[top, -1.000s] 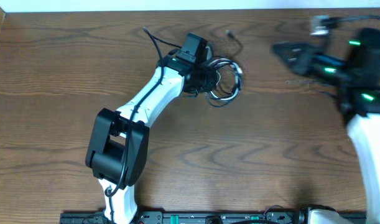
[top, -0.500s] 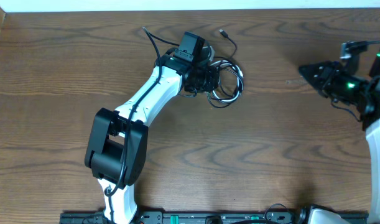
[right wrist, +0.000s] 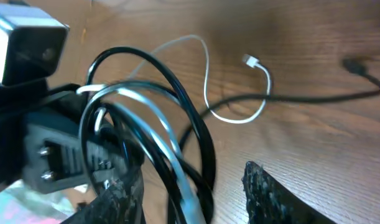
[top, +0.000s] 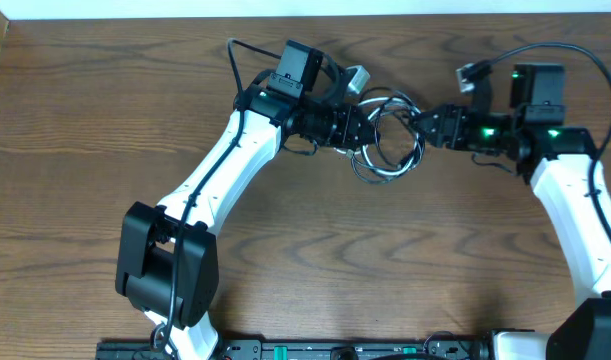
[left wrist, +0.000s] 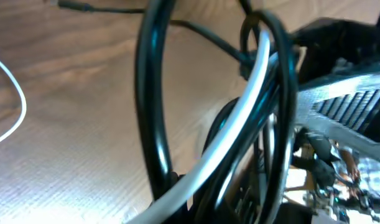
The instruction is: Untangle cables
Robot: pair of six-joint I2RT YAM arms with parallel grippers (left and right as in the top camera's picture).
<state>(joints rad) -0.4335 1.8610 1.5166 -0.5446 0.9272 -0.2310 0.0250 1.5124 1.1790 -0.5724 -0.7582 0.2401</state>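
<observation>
Cables (top: 382, 170) clamped by left end effector (top: 359, 128), right end effector (top: 423, 123) opposite.

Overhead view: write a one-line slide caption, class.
Left fingers grip the tangled black and white cables; right fingers, open, sit at the coil's opposite side.

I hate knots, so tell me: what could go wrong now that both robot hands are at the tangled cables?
The right gripper stands open around several loops; closing could grab the white cable and black cable together. The left gripper pinches the same bundle, so pulling apart might tighten the tangle.
</observation>
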